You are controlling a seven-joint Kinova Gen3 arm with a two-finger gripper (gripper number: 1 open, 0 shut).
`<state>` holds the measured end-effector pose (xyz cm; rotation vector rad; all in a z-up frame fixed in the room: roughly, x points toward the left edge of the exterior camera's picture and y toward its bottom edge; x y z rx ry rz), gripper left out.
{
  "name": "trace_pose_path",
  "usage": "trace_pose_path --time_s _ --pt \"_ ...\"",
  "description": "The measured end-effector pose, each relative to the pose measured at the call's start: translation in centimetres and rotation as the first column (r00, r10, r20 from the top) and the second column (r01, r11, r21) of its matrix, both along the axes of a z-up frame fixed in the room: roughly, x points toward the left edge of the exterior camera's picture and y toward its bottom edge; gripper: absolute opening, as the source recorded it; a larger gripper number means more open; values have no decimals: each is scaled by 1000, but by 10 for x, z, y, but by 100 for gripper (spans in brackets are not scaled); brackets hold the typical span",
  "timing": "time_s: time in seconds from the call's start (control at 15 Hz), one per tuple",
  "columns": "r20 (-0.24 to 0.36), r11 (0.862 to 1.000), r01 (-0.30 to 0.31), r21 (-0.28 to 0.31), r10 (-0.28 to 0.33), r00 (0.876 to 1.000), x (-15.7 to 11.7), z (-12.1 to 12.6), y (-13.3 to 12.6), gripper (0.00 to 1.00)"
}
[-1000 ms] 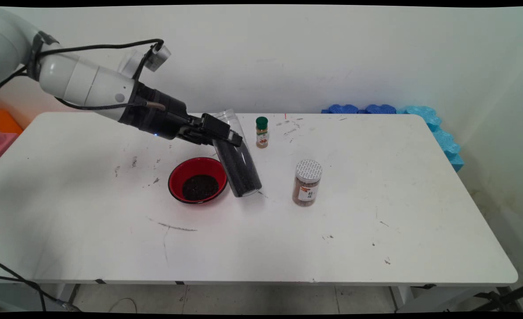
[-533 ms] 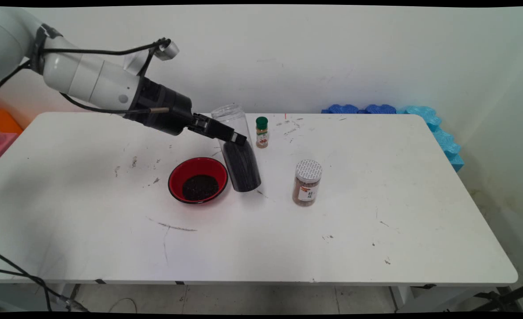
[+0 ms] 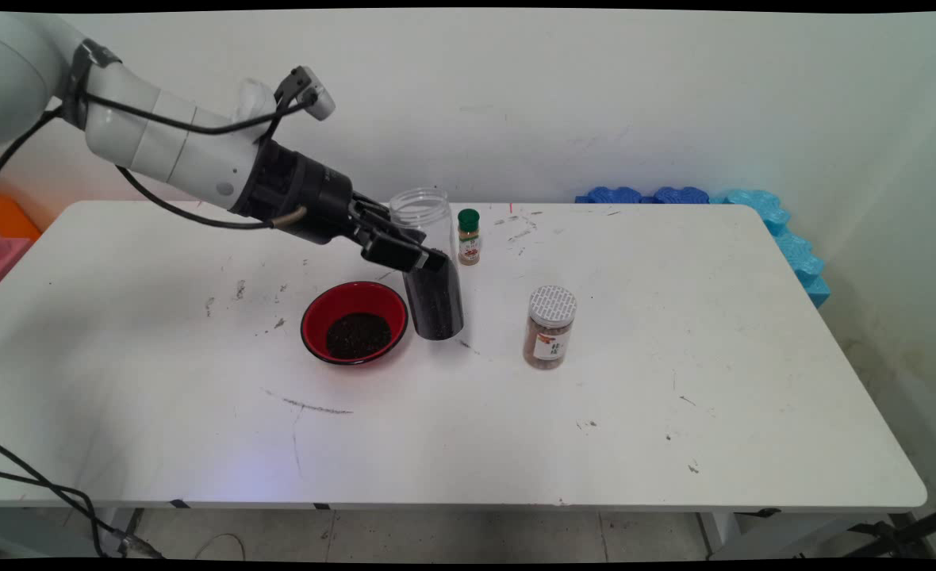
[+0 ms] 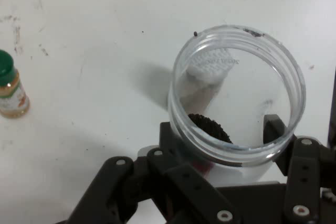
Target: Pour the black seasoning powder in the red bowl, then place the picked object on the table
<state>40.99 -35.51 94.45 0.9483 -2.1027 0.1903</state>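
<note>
A clear jar (image 3: 431,274) of dark grains is clamped upright in the gripper (image 3: 404,252). It is held a little above the tabletop (image 3: 674,381) just beside a red bowl (image 3: 354,322).

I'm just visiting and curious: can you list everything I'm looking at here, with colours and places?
Tall clear plastic jar of dark grains: one, open-topped, table centre, in the gripper.
Red bowl of dark grains: one, just left of the jar.
Small green-capped spice bottle: one, behind the jar.
Brown-filled jar with white lid: one, right of centre.
Blue foam pieces: at the far right corner.
White table: one.
Black two-finger gripper: one, shut on the jar.
</note>
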Motion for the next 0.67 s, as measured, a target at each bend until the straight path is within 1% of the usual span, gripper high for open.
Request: trace_pose_path --time_s 0.13,0.33,0.67 --pt "37 998 44 -35 -43 998 -2 0 1 0" --pt "84 991 104 -82 -97 992 -7 0 2 0" --pt "123 980 156 -121 -141 982 -12 0 3 0"
